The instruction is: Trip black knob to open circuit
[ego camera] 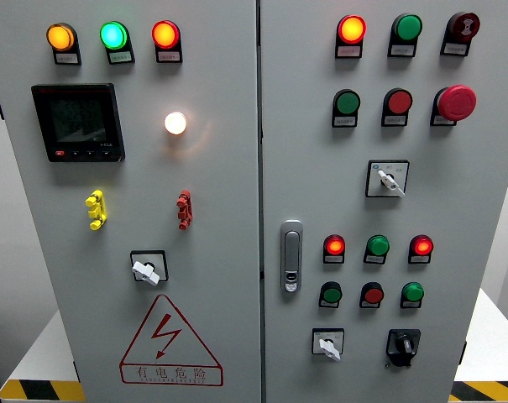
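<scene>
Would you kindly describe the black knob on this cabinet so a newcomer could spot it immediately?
Look at the right-hand door of the grey cabinet, then down to its bottom row. Two rotary switches sit there: the black knob is the right one, below the green button. Its neighbour, the white-handled switch, is pale.

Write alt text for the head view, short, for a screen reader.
A grey two-door electrical cabinet fills the view, with the black knob at the lower right of the right door and no robot hand in sight. White rotary switches, a chrome door handle, coloured indicator lamps and a red mushroom button surround it; the left door carries a meter and a red warning triangle.
</scene>
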{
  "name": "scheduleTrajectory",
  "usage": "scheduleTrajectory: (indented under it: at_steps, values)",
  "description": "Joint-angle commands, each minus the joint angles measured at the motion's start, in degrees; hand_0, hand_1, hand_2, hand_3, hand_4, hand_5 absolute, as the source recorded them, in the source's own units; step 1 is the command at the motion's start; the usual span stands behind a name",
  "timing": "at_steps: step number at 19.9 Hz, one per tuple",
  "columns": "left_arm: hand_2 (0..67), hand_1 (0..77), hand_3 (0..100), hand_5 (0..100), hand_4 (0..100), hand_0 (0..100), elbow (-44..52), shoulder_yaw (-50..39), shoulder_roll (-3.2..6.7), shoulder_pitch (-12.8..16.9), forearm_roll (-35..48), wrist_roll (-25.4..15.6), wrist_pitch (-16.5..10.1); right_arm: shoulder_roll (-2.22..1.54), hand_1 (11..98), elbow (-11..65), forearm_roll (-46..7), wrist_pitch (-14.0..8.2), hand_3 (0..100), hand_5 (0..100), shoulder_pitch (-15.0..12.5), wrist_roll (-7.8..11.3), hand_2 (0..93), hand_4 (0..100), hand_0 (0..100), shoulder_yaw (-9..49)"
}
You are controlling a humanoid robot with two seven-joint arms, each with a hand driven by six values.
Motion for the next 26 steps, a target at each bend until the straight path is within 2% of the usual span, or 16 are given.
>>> scheduleTrajectory:
  at_steps: [1,4,6,8,11,13,14,15,16,17,20,22,23,26]
  values:
    - [13.0,3.0,21,1,7,0,0.0,0.0,0.03,0.0,0.0,0.0,0.0,-0.11,33.7,0.2,0.8,-0.8,2,3,0.1,0.24,0.7,0,77,-3.2]
    - [13.0,3.0,21,1,7,0,0.0,0.0,0.03,0.0,0.0,0.0,0.0,-0.11,33.6,-0.4,1.7,-1.0,2,3,0.5,0.33,0.7,0,77,-3.5]
    - [13.0,3.0,21,1,7,0,0.0,0.0,0.03,0.0,0.0,0.0,0.0,-0.11,33.5,-1.2,3.3,-1.0,2,3,1.5,1.99,0.7,0,78,-2.9]
    - [13.0,3.0,21,1,7,0,0.0,0.0,-0.05,0.0,0.0,0.0,0.0,-0.02,33.5,-2.7,3.5,-0.8,2,3,1.8,2.35,0.6,0,77,-3.6]
    - [13.0,3.0,21,1,7,0,0.0,0.0,0.03,0.0,0.0,0.0,0.0,-0.02,33.5,-2.9,5.9,-0.6,2,3,1.9,2.44,0.6,0,77,-5.2]
    - [13.0,3.0,21,1,7,0,0.0,0.0,-0.05,0.0,0.0,0.0,0.0,0.06,33.5,-2.8,9.2,-0.4,2,4,2.4,2.44,0.5,0,77,-8.8]
    - [13.0,3.0,21,1,7,0,0.0,0.0,0.03,0.0,0.0,0.0,0.0,-0.02,33.6,-2.7,11.8,-0.4,2,4,2.9,2.62,0.5,0,77,-10.8]
    - [13.0,3.0,21,1,7,0,0.0,0.0,-0.05,0.0,0.0,0.0,0.0,-0.02,33.6,-2.7,12.9,-0.5,2,4,3.3,2.53,0.4,0,77,-10.6]
    - [13.0,3.0,21,1,7,0,0.0,0.0,0.03,0.0,0.0,0.0,0.0,0.15,33.6,-2.4,11.6,-0.6,2,4,2.4,2.01,0.4,0,77,-8.8]
    - [13.0,3.0,21,1,7,0,0.0,0.0,0.03,0.0,0.0,0.0,0.0,-0.02,33.6,-2.0,6.6,-0.5,3,4,1.8,2.0,0.3,0,77,-3.1]
    - [13.0,3.0,21,1,7,0,0.0,0.0,-0.05,0.0,0.0,0.0,0.0,0.15,33.8,-2.0,-13.4,-0.3,3,4,1.2,1.83,0.2,0,77,13.4]
    - [13.0,3.0,21,1,7,0,0.0,0.0,-0.05,0.0,0.0,0.0,0.0,0.15,34.2,-0.4,-22.3,-0.3,3,4,0.5,0.25,0.2,0,76,19.8]
    - [13.0,3.0,21,1,7,0,0.0,0.0,0.03,0.0,0.0,0.0,0.0,0.15,34.4,1.4,-26.3,-0.2,3,4,0.2,-0.54,0.2,0,76,25.5]
    - [13.0,3.0,21,1,7,0,0.0,0.0,0.03,0.0,0.0,0.0,0.0,0.15,35.2,5.1,-41.5,-0.2,5,5,0.2,-1.07,0.4,0,76,40.0]
